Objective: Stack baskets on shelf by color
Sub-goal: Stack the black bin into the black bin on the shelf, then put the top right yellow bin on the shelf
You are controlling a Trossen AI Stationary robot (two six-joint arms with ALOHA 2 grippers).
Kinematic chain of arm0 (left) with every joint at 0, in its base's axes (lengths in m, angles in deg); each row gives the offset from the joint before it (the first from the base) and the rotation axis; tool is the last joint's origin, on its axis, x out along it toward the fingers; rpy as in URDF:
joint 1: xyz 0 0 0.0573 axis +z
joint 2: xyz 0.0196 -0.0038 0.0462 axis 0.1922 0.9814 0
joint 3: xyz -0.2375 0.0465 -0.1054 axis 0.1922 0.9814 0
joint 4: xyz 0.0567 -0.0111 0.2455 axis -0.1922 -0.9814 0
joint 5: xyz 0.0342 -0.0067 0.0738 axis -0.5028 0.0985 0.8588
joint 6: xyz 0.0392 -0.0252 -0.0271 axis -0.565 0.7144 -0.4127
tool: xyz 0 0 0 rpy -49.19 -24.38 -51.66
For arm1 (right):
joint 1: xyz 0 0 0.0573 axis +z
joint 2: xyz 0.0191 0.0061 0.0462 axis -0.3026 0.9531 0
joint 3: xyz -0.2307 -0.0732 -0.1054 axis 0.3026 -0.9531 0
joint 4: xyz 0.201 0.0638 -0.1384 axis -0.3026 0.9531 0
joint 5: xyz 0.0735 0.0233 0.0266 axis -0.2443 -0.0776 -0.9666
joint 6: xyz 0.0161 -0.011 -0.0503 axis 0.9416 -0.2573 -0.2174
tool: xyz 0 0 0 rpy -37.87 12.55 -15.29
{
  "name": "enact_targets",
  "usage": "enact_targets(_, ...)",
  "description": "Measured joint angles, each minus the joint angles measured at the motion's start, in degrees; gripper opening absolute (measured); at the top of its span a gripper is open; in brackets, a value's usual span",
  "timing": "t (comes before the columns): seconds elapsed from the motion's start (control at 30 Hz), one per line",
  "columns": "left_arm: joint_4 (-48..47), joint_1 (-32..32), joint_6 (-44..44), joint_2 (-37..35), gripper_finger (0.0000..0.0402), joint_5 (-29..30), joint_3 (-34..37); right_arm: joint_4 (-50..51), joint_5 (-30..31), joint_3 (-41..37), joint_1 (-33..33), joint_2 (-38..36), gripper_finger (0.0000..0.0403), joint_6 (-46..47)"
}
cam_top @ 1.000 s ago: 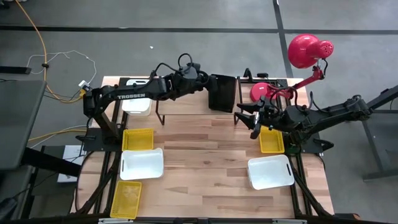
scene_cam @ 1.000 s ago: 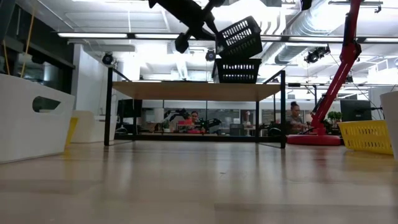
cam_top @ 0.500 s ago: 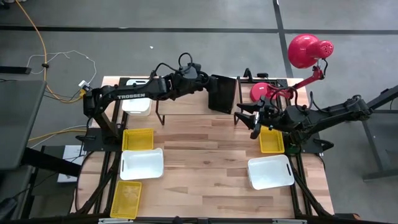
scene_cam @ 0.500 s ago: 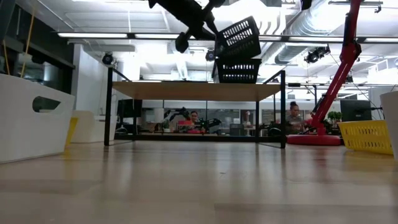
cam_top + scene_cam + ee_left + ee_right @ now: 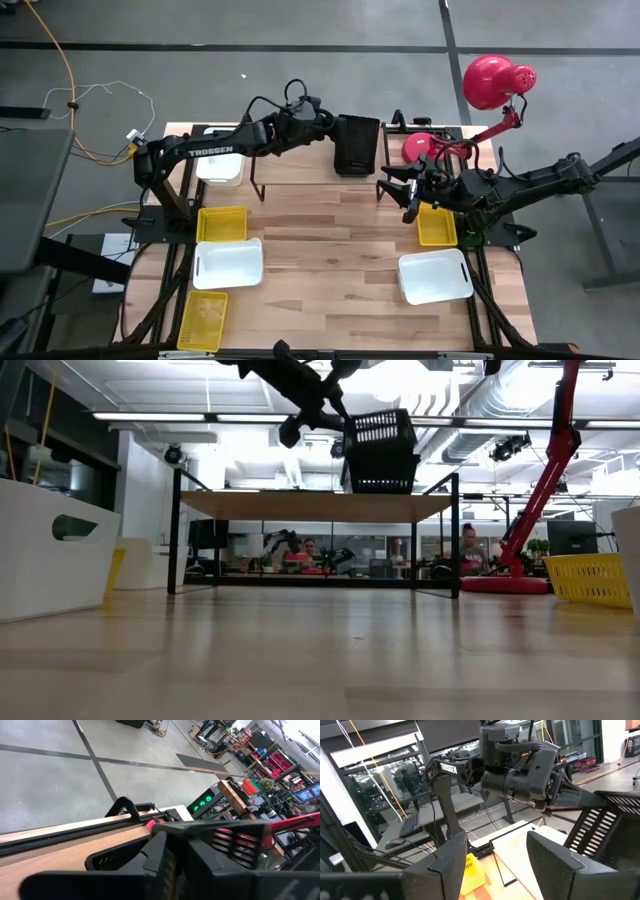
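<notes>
My left gripper point(image 5: 330, 132) reaches over the right end of the shelf point(image 5: 300, 168) and is just opening to let go of a black mesh basket point(image 5: 358, 145). In the low view that basket point(image 5: 380, 430) sits almost level on top of a second black basket point(image 5: 380, 472), which stands on the shelf's wood plank point(image 5: 310, 503). My right gripper point(image 5: 405, 196) hovers open to the right of the shelf, beside a yellow basket point(image 5: 437, 227). The right wrist view shows its gripper point(image 5: 495, 865) open, with the left arm and the black basket point(image 5: 605, 830) beyond. My left gripper is loosening its hold on the upper black basket at the rim of its wall facing the table's left point(image 5: 200, 827), and its fingers point(image 5: 160, 855) come in roughly level from that side. The basket is nearly upright, its bottom set into the lower black basket point(image 5: 380, 460).
Two white baskets point(image 5: 227, 262) point(image 5: 435, 276) and three yellow ones point(image 5: 222, 223) point(image 5: 203, 320) lie on the near part of the table. Another white basket point(image 5: 220, 165) is left of the shelf. A red lamp point(image 5: 495, 80) stands at the far right corner.
My left gripper has tipped the held black basket from a steep tilt to nearly level. It has also lowered the basket onto the black basket on the shelf, shifting slightly toward the table's far edge. The right arm has kept still.
</notes>
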Motion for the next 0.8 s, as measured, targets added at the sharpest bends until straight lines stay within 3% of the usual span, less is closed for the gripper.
enact_targets(0.3, 0.14, 0.39, 0.0, -0.46, 0.0146, -0.93, 0.02, -0.88, 2.89, 0.0, 0.0, 0.0, 0.0195, -0.57)
enact_targets(0.5, 1.09, 2.38, -2.31, -3.41, 0.0184, -3.63, 0.05, -6.9, 3.25, 0.0, 0.0, 0.0, 0.0195, -3.59)
enact_targets(0.6, 3.49, 3.66, -3.8, -5.19, 0.0193, -7.99, 0.07, -9.39, 5.68, 0.0, 0.0, 0.0, 0.0195, -5.59)
enact_targets(0.8, 7.61, 3.26, -14.34, -10.29, 0.0195, -24.37, 0.07, -9.09, 6.67, 0.0, 0.0, 0.0, 0.0195, -6.93)
